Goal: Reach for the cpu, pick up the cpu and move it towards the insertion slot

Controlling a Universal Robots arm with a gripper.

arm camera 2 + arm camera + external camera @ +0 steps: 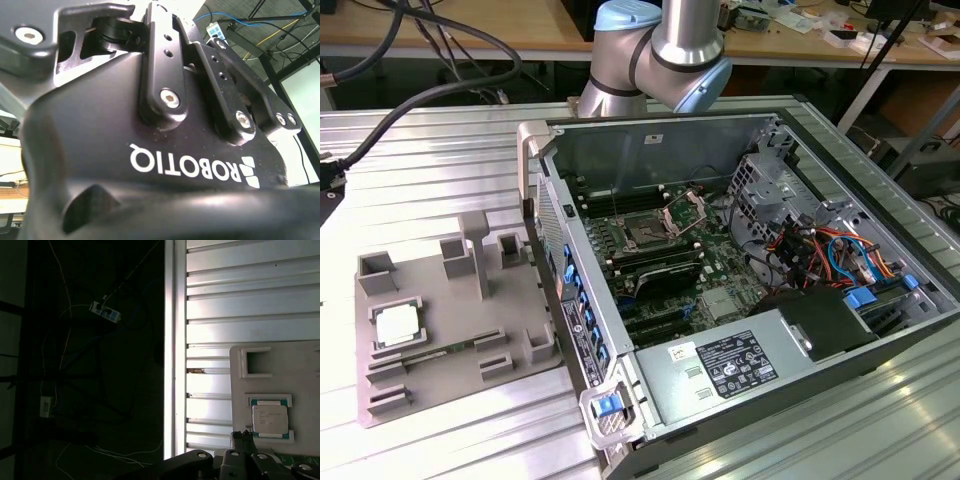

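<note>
Gripper point(165, 150) first: in the second wrist view its black body and bolted linkage bars are seen from very close. It is together, with nothing held.

In the first wrist view the dark linkage of the gripper point(240, 462) sits just beside a corner of the grey tray point(300, 370). The cpu point(270, 421) lies flat on that tray inside a pale raised frame, silvery top up. It is near the gripper and apart from it. The tray rests on a ribbed metal table point(240, 300), close to the table's edge. Past that edge, away from the tray, cables and a power strip point(106, 310) lie in shadow.

In the exterior view the cpu point(398, 323) sits in a frame of the grey tray point(450, 350), toward the tray's side at the exterior view's left. An open computer case point(650, 130) stands just beside the tray on the exterior view's right. Inside it, well apart from the tray, the insertion slot point(645, 233) lies on a green board point(715, 265). The arm point(665, 50) rises beyond the case, far from the tray.
</note>
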